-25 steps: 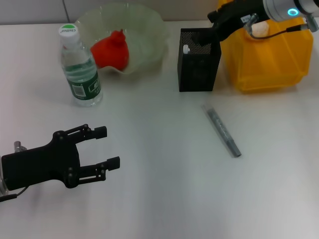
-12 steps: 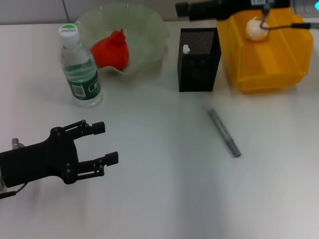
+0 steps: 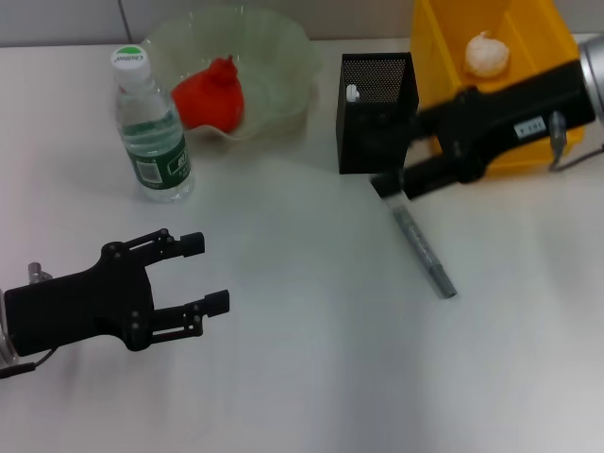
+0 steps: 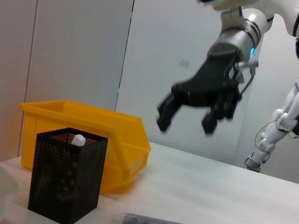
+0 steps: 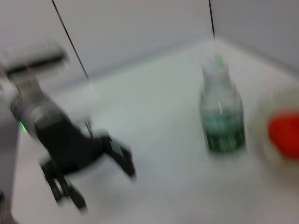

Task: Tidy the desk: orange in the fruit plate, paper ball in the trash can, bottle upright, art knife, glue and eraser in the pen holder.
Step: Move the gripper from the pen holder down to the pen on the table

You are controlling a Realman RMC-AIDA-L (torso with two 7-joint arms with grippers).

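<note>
Right gripper (image 3: 385,179): above the worktop (image 3: 311,359), just right of the pen holder (image 3: 376,111) and in front of the trash can (image 3: 538,38); fingers spread, holding nothing. Left gripper (image 3: 208,274): near left, fingers spread, empty. Orange (image 3: 209,94): inside the fruit plate (image 3: 274,57), far left. Bottle (image 3: 151,127): upright, left of the plate. Paper ball (image 3: 487,54): inside the trash can. Grey art knife (image 3: 425,253): flat on the worktop, near side of the pen holder, its far end beneath the right gripper.
</note>
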